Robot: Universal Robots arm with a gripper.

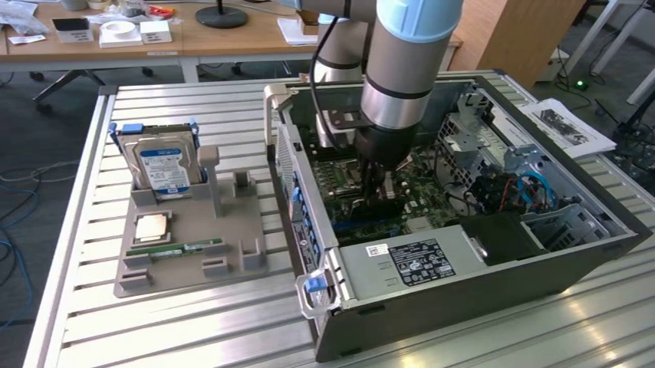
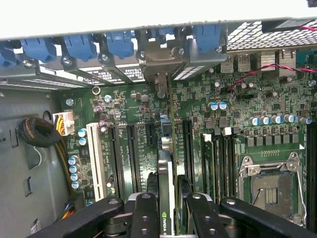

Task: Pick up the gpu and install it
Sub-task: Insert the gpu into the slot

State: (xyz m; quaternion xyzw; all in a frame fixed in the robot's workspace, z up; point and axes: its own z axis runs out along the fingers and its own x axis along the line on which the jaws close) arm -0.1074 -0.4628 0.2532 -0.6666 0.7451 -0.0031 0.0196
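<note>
Step in hand, by judgement: installation, not pickup. The gripper (image 2: 166, 208) is down inside the open computer case (image 1: 573, 253) and is clenched on the gpu (image 2: 166, 183), which is held edge-on between the black fingers (image 2: 144, 213) directly above the motherboard (image 2: 237, 99).

Wrist view: the card's thin edge runs toward the rear slot openings, its silver end bracket (image 2: 161, 67) sitting among the blue retention clips (image 2: 121, 44). It lines up with a long black expansion slot (image 2: 187, 144); whether the edge connector is already seated cannot be told. The move now called for, as judged, is a straight, square press into the slot with the bracket kept in its opening.

Exterior view: the arm (image 1: 409, 69) stands nearly vertical over the case. On the exterior view's left a grey fixture tray (image 1: 230, 230) carries a hard drive (image 1: 164, 169) and a memory stick (image 1: 189, 248)
</note>
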